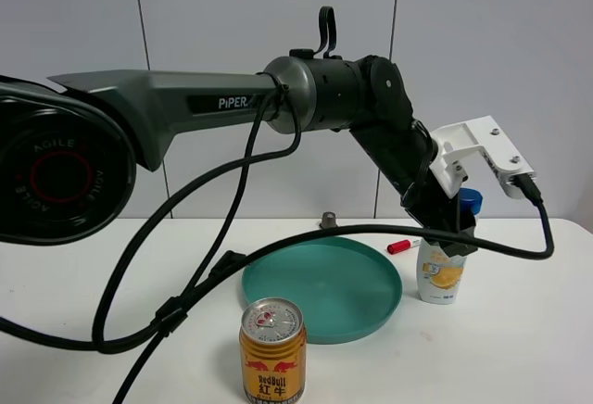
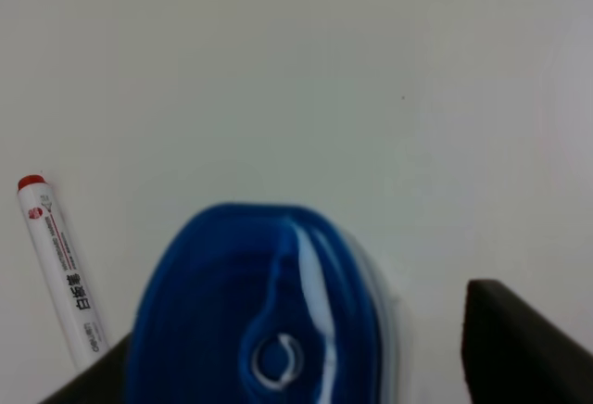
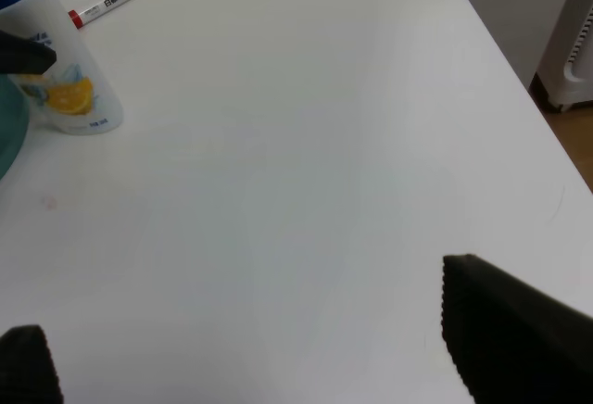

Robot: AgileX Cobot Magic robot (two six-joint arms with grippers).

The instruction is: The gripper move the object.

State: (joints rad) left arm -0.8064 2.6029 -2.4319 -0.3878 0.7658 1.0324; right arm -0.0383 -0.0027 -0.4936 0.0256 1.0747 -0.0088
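Note:
The white shampoo bottle [image 1: 439, 276] with a blue cap stands upright on the white table, just right of the green plate. My left gripper [image 1: 450, 230] has reached across and its black jaws straddle the bottle's upper part. In the left wrist view the blue cap [image 2: 264, 311] sits between the two fingers, with a gap showing on one side, so the left gripper [image 2: 287, 372] looks open. The bottle also shows in the right wrist view [image 3: 63, 89]. My right gripper [image 3: 250, 330] is open and empty above bare table, well away from the bottle.
A round green plate [image 1: 324, 285] lies mid-table. A gold Red Bull can [image 1: 272, 348] stands in front of it. A red-capped white marker [image 1: 400, 246] lies just behind the bottle, also in the left wrist view [image 2: 60, 265]. The table's right edge [image 3: 519, 61] is near.

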